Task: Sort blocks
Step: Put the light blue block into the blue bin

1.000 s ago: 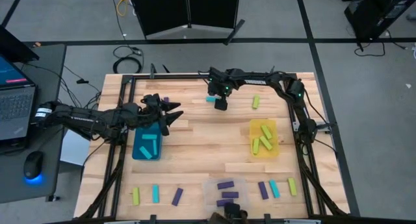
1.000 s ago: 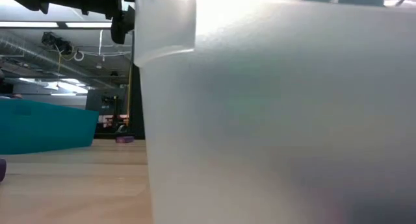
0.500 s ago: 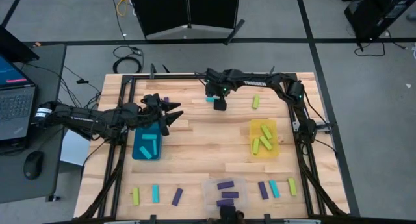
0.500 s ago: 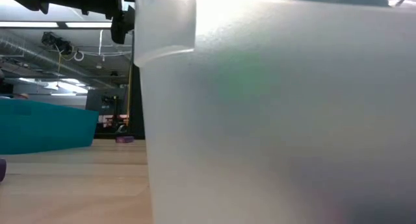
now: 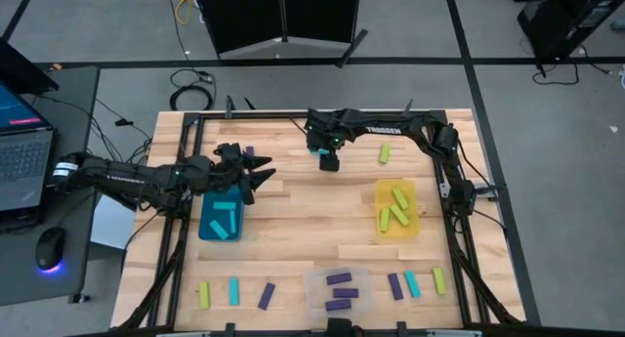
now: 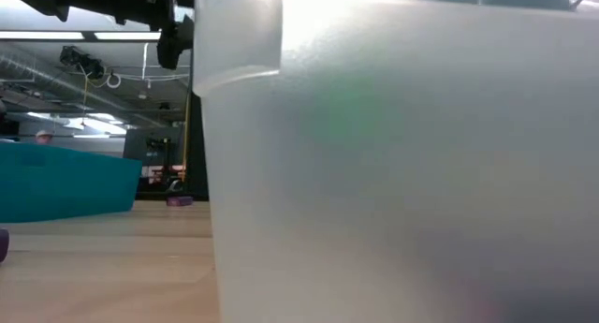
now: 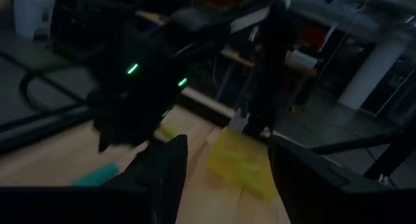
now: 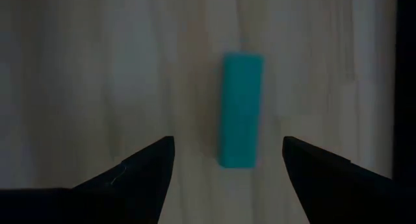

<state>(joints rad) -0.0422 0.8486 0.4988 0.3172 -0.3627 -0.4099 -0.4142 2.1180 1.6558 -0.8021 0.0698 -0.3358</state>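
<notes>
A cyan block (image 8: 241,100) lies flat on the wood near the table's far edge. My right gripper (image 8: 227,143) hangs over it, open, with a finger on either side and touching nothing; in the high view the right gripper (image 5: 329,162) covers most of the block. My left gripper (image 5: 259,173) waits open above the far corner of the teal bin (image 5: 221,219), which holds cyan blocks. More yellow-green blocks lie in the yellow bin (image 5: 396,208), purple ones in the clear bin (image 5: 339,289).
Loose blocks lie on the table: a yellow-green one (image 5: 384,153) by the far edge, a purple one (image 5: 250,151) beside my left gripper, and two rows of three along the near edge (image 5: 234,292) (image 5: 413,283). The clear bin (image 6: 393,173) fills most of the low view.
My right gripper has shifted a little toward the table's left and now stands over the cyan block. The block itself has not moved.
</notes>
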